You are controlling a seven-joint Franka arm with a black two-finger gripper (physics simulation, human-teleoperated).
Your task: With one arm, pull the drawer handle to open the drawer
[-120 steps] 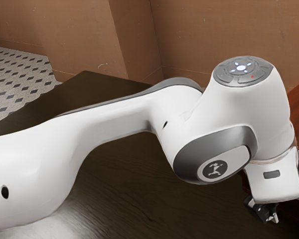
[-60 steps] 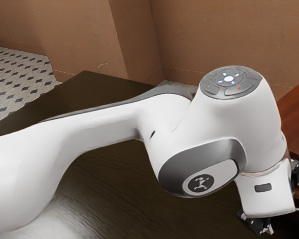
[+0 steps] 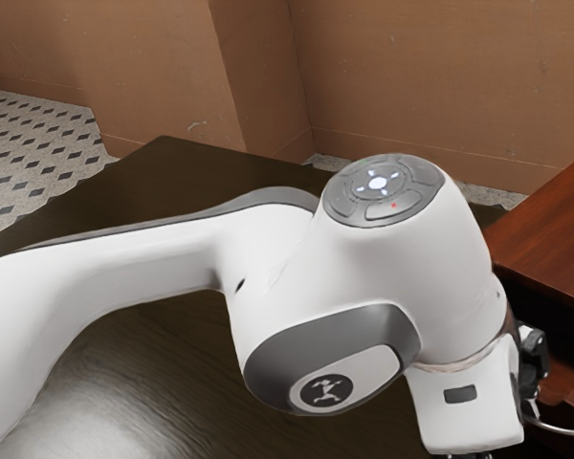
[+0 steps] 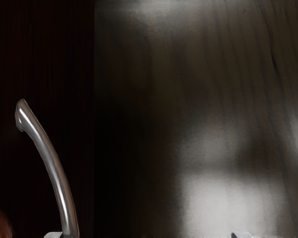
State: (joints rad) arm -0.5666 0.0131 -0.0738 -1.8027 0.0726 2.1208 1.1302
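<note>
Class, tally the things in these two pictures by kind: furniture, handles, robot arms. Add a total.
Furniture: 2, the dark wooden table and the red-brown wooden drawer cabinet.
Handles: 1, the curved silver metal handle.
Robot arms: 1, the white and grey arm.
Total: 4.

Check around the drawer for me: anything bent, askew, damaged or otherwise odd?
Nothing stands out. The metal handle is a smooth, unbroken curve, and the reddish wooden cabinet shows no damage on the part in view.
</note>
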